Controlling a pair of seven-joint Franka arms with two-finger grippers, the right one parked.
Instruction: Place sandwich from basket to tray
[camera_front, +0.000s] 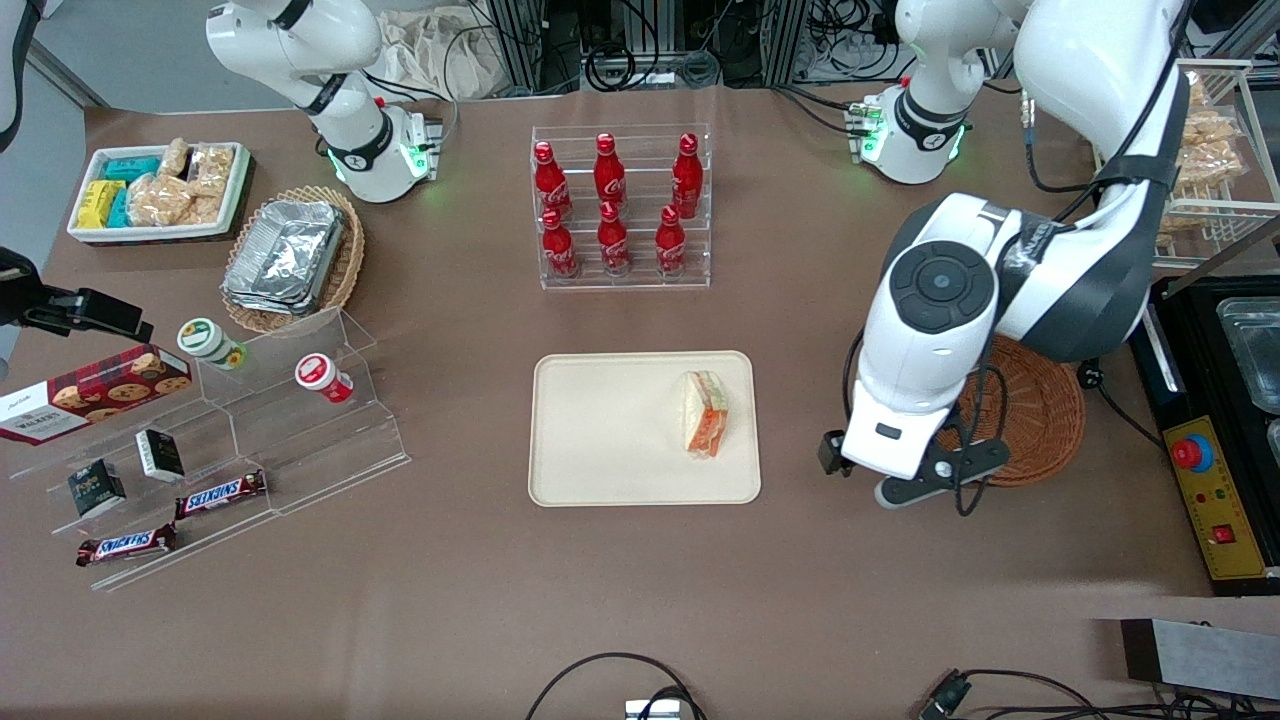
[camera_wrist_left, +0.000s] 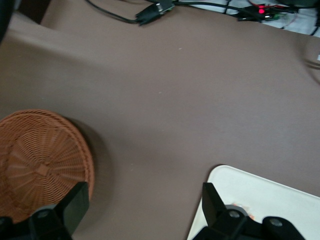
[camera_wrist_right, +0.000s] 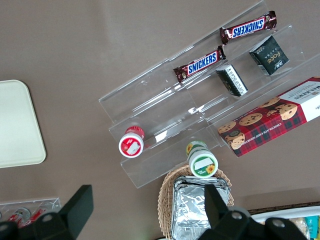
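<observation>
The sandwich (camera_front: 704, 413), a wrapped white-bread wedge with orange and green filling, lies on the cream tray (camera_front: 610, 430) near the tray's end toward the working arm. The reddish-brown wicker basket (camera_front: 1040, 410) is empty and partly covered by the arm. My left gripper (camera_front: 905, 480) hangs over bare table between the tray and the basket. In the left wrist view the gripper (camera_wrist_left: 145, 205) is open and empty, with one finger (camera_wrist_left: 75, 205) by the basket (camera_wrist_left: 40, 160) and the other finger (camera_wrist_left: 212, 205) at the tray's corner (camera_wrist_left: 260, 195).
A clear rack of red bottles (camera_front: 620, 205) stands farther from the front camera than the tray. Toward the parked arm's end are a tan basket with foil trays (camera_front: 290, 255), a white snack bin (camera_front: 160, 190) and an acrylic stepped stand (camera_front: 250, 430). A yellow control box (camera_front: 1210, 480) sits beside the basket.
</observation>
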